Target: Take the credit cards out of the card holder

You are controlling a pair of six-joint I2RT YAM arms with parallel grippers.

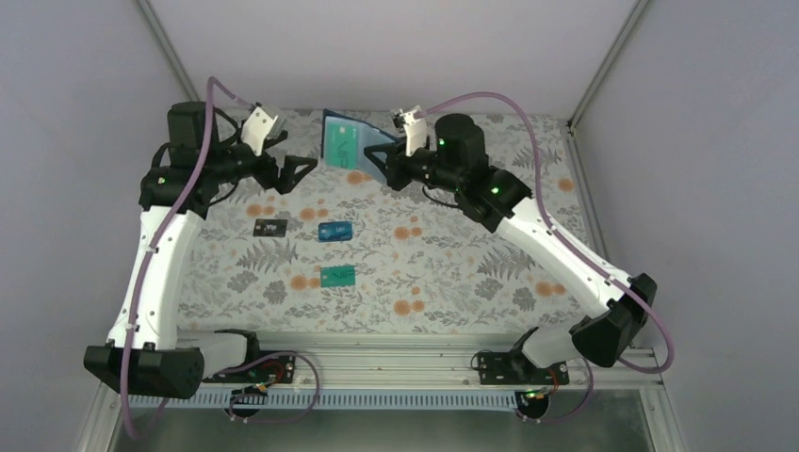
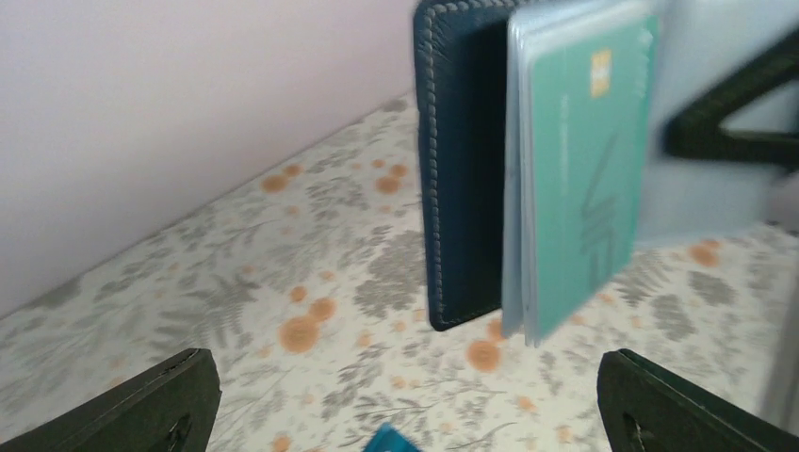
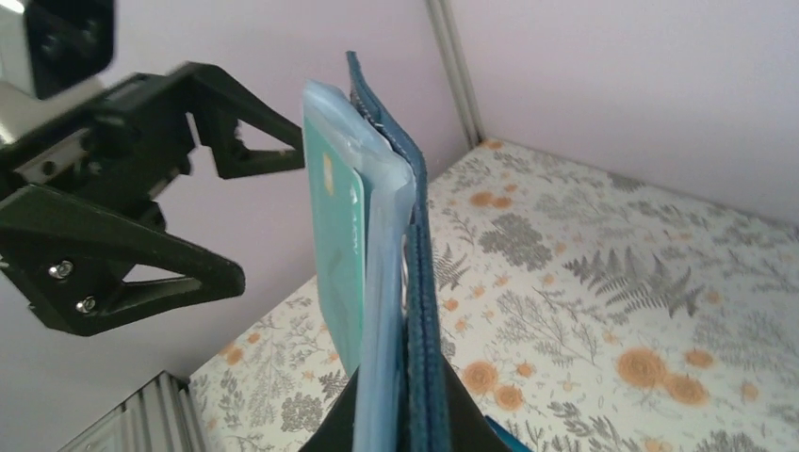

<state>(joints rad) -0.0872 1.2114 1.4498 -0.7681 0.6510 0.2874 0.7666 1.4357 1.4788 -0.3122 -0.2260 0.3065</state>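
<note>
My right gripper (image 1: pixel 382 162) is shut on the card holder (image 1: pixel 369 151), a navy wallet held upright and open above the far middle of the table. A teal-green card (image 1: pixel 341 141) sits in its pale inner pocket. In the right wrist view the holder (image 3: pixel 422 282) stands edge-on between my fingers, with the teal card (image 3: pixel 339 245) on its left. My left gripper (image 1: pixel 292 162) is open and empty, just left of the holder. In its wrist view the holder (image 2: pixel 462 169) and pocketed card (image 2: pixel 584 160) hang ahead of it. A dark card (image 1: pixel 271 227), a blue card (image 1: pixel 334 232) and a teal-green card (image 1: pixel 336 275) lie on the table.
The table has a floral cloth (image 1: pixel 452 254). Grey walls close in the back and both sides. A metal rail (image 1: pixel 396 363) with the arm bases runs along the near edge. A corner of the blue card (image 2: pixel 391 441) shows below my left gripper.
</note>
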